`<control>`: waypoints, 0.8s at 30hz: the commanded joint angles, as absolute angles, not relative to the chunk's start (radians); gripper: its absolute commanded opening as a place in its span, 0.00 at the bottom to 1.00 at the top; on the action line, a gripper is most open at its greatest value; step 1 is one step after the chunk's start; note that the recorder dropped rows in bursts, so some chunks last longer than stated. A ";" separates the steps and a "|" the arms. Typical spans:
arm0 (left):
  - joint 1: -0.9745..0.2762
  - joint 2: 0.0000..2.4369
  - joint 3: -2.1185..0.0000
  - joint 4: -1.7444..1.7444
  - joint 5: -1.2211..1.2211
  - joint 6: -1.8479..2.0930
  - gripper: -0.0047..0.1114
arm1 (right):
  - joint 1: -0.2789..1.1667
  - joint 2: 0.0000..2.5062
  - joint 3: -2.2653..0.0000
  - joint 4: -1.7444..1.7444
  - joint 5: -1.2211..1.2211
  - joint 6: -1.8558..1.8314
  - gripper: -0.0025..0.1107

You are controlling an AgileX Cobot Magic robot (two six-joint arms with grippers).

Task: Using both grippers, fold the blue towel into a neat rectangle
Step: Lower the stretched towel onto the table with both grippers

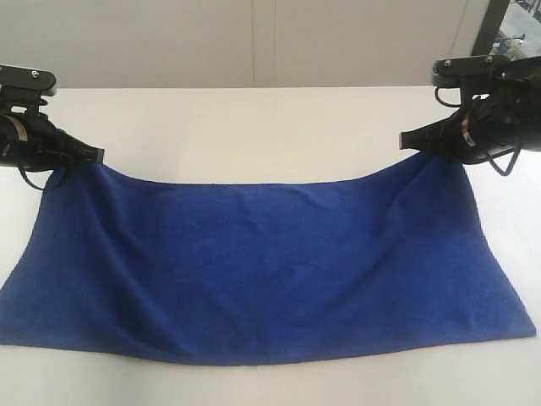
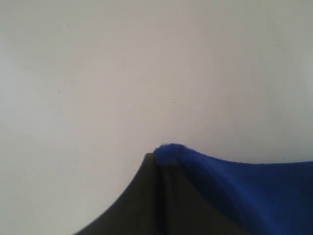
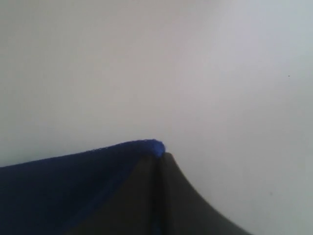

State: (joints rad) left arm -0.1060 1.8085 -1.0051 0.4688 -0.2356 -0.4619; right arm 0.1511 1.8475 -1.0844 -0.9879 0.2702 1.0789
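Towel (image 1: 262, 271) lying spread across centre and lower frame on the table (image 1: 254, 127), left gripper (image 1: 97, 157) pinching its upper-left corner, right gripper (image 1: 406, 139) pinching its upper-right corner, top edge sagging between them

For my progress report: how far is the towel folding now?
Done: the left gripper and the right gripper are each shut on a far corner of the blue towel. In hand: that far edge looks raised, sagging between them. Remaining: no fold shows yet; the near edge lies on the white table.
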 commanded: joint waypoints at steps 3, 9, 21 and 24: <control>-0.082 1.853 -1.046 0.475 -0.238 -0.467 0.04 | 0.105 1.912 -1.158 -1.001 0.264 1.086 0.02; -0.056 1.906 -1.108 0.447 -0.238 -0.474 0.04 | 0.098 1.947 -1.205 -1.001 0.250 1.079 0.02; -0.052 2.018 -1.200 0.426 -0.372 -0.472 0.04 | 0.087 2.046 -1.295 -1.001 0.240 1.079 0.02; -0.052 2.031 -1.200 0.426 -0.390 -0.472 0.04 | 0.087 2.057 -1.307 -1.001 0.236 1.079 0.02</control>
State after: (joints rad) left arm -0.0566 2.0232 -1.1935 0.4335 -0.3714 -0.4658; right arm 0.0981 2.0494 -1.2918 -0.9892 0.2458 1.0808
